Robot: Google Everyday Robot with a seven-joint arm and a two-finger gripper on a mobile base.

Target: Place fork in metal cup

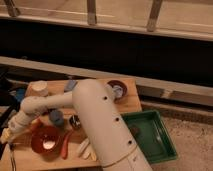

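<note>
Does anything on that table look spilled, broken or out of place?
Nothing looks spilled or broken. The fork lies alone right by the left edge of the table, just below the gripper, away from the metal cup.

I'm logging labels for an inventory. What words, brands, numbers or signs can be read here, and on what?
None: no word, brand, number or sign can be read anywhere in the camera view.
White mug, blue cup, orange bowl, green tray: no markings visible.
Robot arm: dark holes only, no lettering.
Gripper, far left beside the orange bowl: no label visible.
</note>
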